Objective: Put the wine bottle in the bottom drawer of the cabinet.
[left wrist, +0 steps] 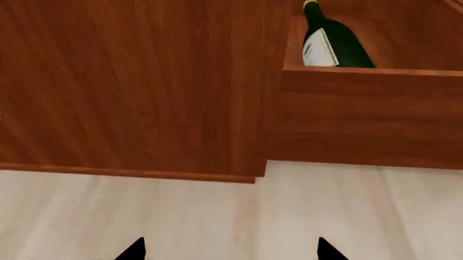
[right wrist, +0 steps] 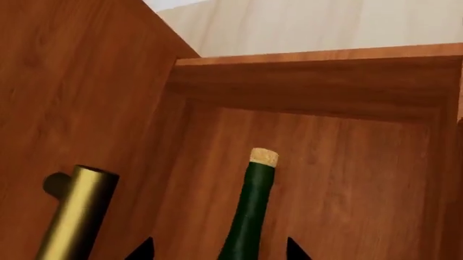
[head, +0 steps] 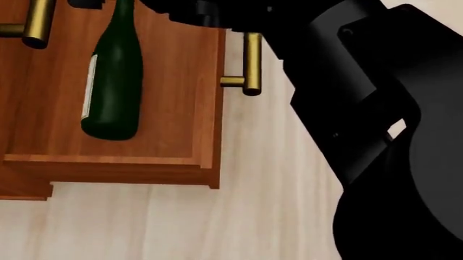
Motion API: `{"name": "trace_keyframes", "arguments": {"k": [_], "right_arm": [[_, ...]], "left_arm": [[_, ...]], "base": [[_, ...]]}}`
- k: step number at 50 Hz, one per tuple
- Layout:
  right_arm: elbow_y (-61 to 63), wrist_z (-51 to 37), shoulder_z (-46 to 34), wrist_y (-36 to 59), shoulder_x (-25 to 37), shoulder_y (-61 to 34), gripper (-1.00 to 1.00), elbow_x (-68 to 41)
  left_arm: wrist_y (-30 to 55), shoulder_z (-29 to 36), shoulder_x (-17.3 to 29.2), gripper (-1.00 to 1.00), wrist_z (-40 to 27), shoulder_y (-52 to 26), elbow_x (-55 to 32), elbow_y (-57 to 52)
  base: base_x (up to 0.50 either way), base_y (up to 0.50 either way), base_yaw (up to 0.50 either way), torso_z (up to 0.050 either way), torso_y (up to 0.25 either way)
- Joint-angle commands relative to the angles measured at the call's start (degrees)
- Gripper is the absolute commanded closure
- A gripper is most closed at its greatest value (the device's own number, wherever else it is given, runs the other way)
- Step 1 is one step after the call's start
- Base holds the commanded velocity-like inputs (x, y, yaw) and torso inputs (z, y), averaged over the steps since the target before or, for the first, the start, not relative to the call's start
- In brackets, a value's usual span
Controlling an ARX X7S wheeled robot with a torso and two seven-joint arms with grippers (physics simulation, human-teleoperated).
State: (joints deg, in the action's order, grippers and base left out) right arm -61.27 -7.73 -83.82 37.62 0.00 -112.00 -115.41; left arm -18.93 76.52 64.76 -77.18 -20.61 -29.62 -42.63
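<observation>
The wine bottle (head: 112, 81), dark green with a white label, lies flat inside the pulled-out bottom drawer (head: 173, 141) of the reddish-brown cabinet (left wrist: 130, 81). In the right wrist view its neck and tan cork (right wrist: 262, 162) point into the drawer. My right gripper (right wrist: 218, 250) is open, with its fingertips on either side of the bottle's neck and gaps on both sides. My left gripper (left wrist: 231, 250) is open and empty over the pale floor beside the cabinet. From there the bottle (left wrist: 333, 43) shows inside the drawer (left wrist: 361, 114).
The drawer's brass bar handle (head: 250, 62) sticks out at its front. An upper drawer's brass handle (head: 34, 24) is above it and also shows in the right wrist view (right wrist: 76, 216). My right arm (head: 361, 119) fills the right of the head view. Pale wood floor (head: 217, 227) surrounds the cabinet.
</observation>
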Motion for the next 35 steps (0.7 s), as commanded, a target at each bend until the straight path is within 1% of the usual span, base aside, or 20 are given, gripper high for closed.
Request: {"name": "trace_keyframes", "arguments": {"k": [1, 8, 15, 28, 35], "right_arm": [[-1.45, -5.98, -9.58, 1.44, 0.02, 3.86, -1.00, -0.29], [-0.99, -5.52, -9.99, 1.70, 0.21, 1.66, -1.00, 1.50], [12.53, -11.41, -7.42, -0.26, 7.41, -0.56, -1.00, 0.47], [27.47, -17.75, -5.39, -1.85, 14.89, -3.38, -1.00, 0.87], [35.99, -20.94, -3.12, -2.50, 19.96, -4.66, -1.00, -0.55]], "left_arm": [[0.04, -0.26, -0.22, -1.00, 0.21, 0.18, -0.10, 0.31], [0.44, -0.36, -0.23, -1.00, 0.14, 0.27, -0.02, -0.07], [0.48, -0.51, -0.41, -1.00, 0.25, 0.38, -0.08, 0.13], [0.63, -0.80, -0.50, -1.00, 0.34, 0.59, -0.13, 0.18], [0.70, -0.90, -0.47, -1.00, 0.39, 0.78, 0.20, -0.01]], "base": [[0.00, 0.00, 0.00, 0.000, -0.009], [0.00, 0.00, 0.00, 0.000, -0.005], [0.00, 0.00, 0.00, 0.000, -0.001], [0.00, 0.00, 0.00, 0.000, -0.001], [0.00, 0.00, 0.00, 0.000, 0.000]]}}
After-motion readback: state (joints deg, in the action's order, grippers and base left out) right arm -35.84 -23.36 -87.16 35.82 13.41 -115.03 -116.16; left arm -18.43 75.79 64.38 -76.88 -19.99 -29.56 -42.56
